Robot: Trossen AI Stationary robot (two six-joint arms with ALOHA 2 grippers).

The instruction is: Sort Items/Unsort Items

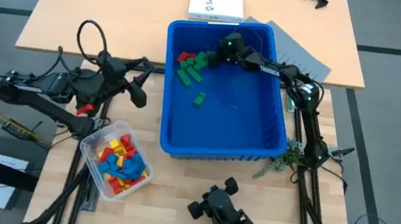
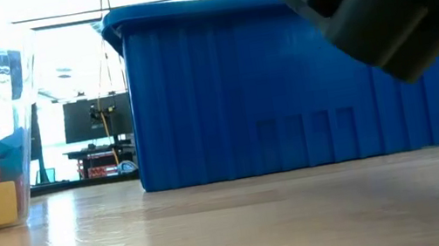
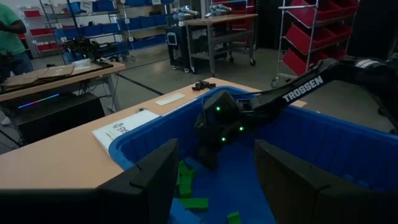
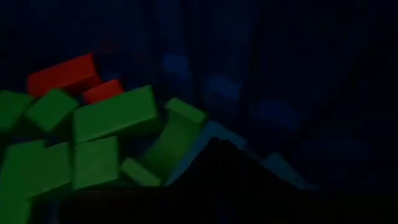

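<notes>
**Our right tool is down at the block pile**

Green blocks (image 4: 112, 146) fill the right wrist view, just in front of our right tool (image 1: 220, 54). Two red blocks (image 4: 65, 74) lie behind them. This pile sits in a far corner of the big blue bin (image 1: 274, 150). One green block (image 1: 199, 98) lies alone, nearer the middle of the bin floor.

Our right tool is pressed together, low in that corner, right beside the pile. We cannot tell if it has a block in its tip. The pile lies just to its left as we look down from above, and the right arm is much the nearer one.

Our left tool (image 1: 139, 81) waits outside the bin, about half open and holding nothing. Near it on the worktop (image 1: 105, 4) stands a clear tub (image 1: 91, 163) of mixed blocks (image 1: 122, 162).
</notes>
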